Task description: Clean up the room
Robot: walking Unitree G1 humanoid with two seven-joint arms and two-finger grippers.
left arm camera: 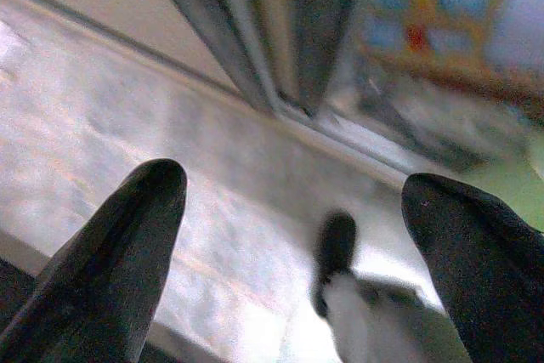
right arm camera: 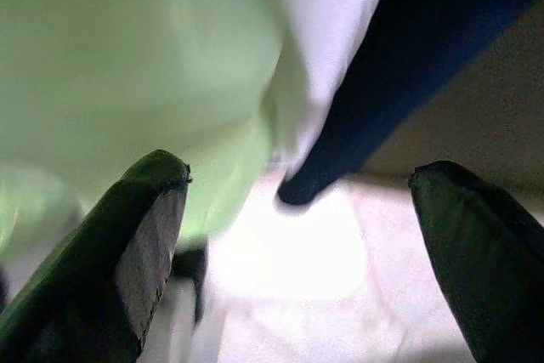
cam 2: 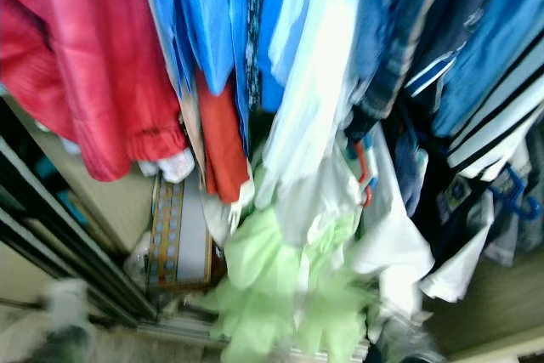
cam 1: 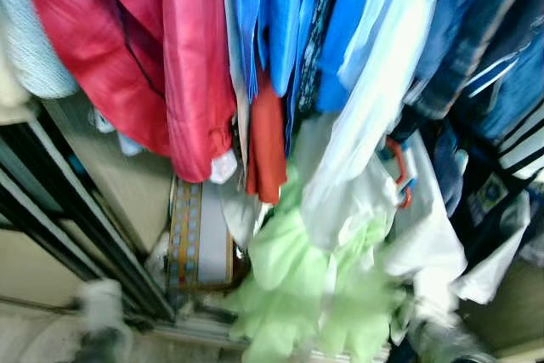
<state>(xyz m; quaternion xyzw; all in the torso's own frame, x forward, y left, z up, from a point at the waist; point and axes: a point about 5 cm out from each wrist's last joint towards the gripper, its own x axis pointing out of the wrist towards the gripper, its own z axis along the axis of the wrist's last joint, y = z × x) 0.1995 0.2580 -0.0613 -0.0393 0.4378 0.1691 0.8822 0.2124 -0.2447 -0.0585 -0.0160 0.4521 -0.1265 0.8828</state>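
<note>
I face an open closet full of hanging clothes: a red jacket (cam 1: 144, 48), blue shirts (cam 1: 289, 14), an orange-red garment (cam 1: 266, 142) and a pale long shirt (cam 1: 374, 116). A light green garment (cam 1: 297, 286) hangs low or is heaped at the closet bottom. My left gripper (left arm camera: 293, 184) is open above the pale floor beside the door track, holding nothing. My right gripper (right arm camera: 299, 172) is open just in front of the light green garment (right arm camera: 127, 57) and a dark navy cloth (right arm camera: 408, 57). The picture is blurred.
Dark sliding-door frames (cam 1: 76, 227) run along the left. A patterned flat box (cam 1: 200, 244) stands behind the green garment. A red hanger (cam 1: 399, 172) and a white garment (cam 1: 425, 244) hang to the right, with dark striped clothes (cam 1: 518, 142) beyond.
</note>
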